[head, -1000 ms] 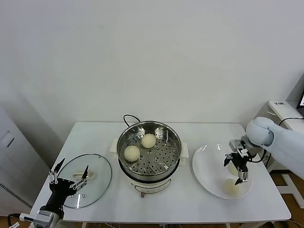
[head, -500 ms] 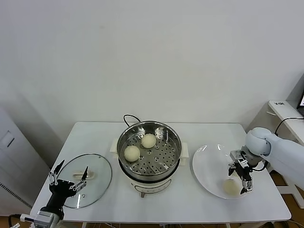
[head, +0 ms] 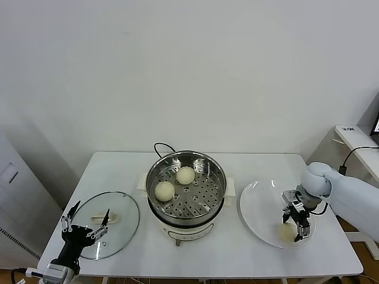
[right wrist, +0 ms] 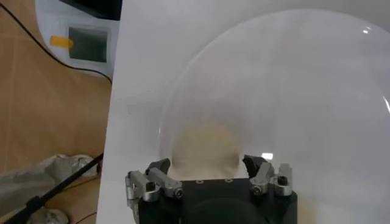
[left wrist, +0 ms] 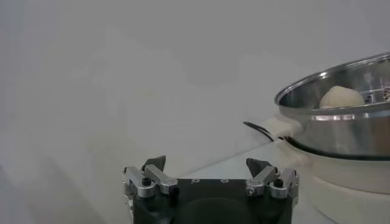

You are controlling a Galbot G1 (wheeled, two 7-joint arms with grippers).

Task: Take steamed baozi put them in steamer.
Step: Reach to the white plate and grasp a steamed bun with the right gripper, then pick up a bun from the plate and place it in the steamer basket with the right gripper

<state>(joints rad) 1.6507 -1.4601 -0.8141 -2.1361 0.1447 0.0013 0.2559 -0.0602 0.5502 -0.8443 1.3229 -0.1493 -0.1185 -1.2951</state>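
Right gripper (head: 294, 226) over a baozi on the plate (head: 254, 207), lower right of frame.
Jaws wide, straddling the round baozi (head: 287, 232) (no long axis); two buns (head: 164, 190) sit in the steamer (head: 186, 192); left gripper (head: 84, 226) idles open, lower left.

**Right gripper low over a bun on the plate**

At the centre of the frame the steamer (head: 186, 192) stands on the white desk (head: 118, 171), its black cord curling behind it. Two steamed baozi (head: 164, 190) lie on its perforated tray, one at the left, the other nearer the back.

At the lower right, a white plate (head: 254, 207) sits beside the steamer. The right gripper (head: 293, 229) hangs over the plate's near right part, jaws spread on either side of a bun (head: 287, 232) lying there.

At the lower left, a glass lid (head: 121, 216) rests flat on the desk. The left gripper (head: 84, 223) waits at its near left edge, jaws apart.
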